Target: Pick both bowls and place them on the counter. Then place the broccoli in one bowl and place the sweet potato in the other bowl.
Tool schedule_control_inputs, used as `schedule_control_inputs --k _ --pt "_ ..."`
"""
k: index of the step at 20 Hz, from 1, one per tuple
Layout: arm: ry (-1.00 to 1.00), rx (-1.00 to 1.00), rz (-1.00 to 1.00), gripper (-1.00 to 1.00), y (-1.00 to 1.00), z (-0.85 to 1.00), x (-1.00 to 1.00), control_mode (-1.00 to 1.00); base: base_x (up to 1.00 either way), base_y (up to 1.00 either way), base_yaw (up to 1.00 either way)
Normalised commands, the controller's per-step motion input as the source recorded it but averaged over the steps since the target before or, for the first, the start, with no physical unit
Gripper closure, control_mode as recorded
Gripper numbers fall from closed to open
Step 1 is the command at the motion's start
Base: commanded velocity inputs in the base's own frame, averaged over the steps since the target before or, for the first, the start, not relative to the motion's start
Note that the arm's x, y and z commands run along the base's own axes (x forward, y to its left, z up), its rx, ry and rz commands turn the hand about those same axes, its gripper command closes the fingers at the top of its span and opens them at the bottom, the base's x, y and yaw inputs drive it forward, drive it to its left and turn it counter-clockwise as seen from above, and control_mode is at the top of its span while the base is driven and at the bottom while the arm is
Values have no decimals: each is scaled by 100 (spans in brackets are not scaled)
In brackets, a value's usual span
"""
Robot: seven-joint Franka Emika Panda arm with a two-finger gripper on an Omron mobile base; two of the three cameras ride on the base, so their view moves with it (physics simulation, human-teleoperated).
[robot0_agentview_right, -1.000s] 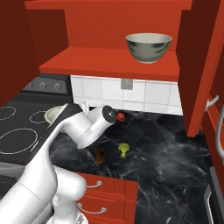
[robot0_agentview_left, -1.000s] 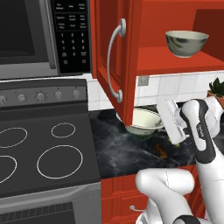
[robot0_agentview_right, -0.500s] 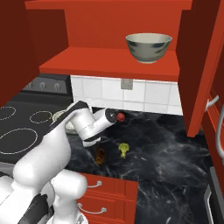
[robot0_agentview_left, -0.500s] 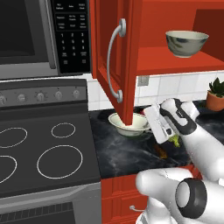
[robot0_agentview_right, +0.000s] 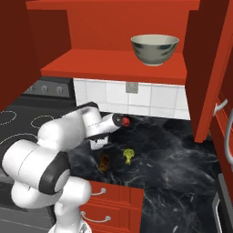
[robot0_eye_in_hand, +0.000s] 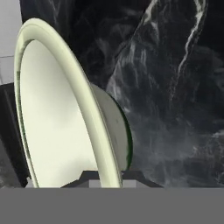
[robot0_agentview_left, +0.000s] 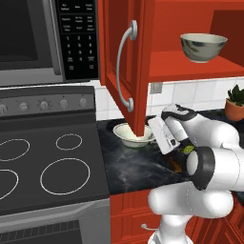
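Two bowls: pale bowl (robot0_agentview_left: pixel 134 135) hand-held (robot0_agentview_left: pixel 153 135), deeper bowl (robot0_agentview_left: pixel 203 47) shelved.

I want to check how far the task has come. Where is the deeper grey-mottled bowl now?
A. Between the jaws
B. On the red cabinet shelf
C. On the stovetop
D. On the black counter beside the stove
B: the deeper bowl stands on the red cabinet shelf, above the counter; it is the paler bowl that the jaws are shut on, low over the counter.
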Motion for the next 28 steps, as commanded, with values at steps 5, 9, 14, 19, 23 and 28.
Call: schedule_control_inputs --k 5,9,14,19,23,28 --pt "0 0 3 100 6 -35 46 -100 0 0 0" --pt "0 0 3 100 0 -37 37 -100 0 0 0" --pt "0 0 1 100 2 -27 44 -100 0 0 0" --pt "0 0 0 100 0 -14 22 -100 0 0 0" --pt "0 0 0 100 0 0 -1 -100 0 0 0" --pt "-1 0 1 100 0 2 -8 -100 0 0 0"
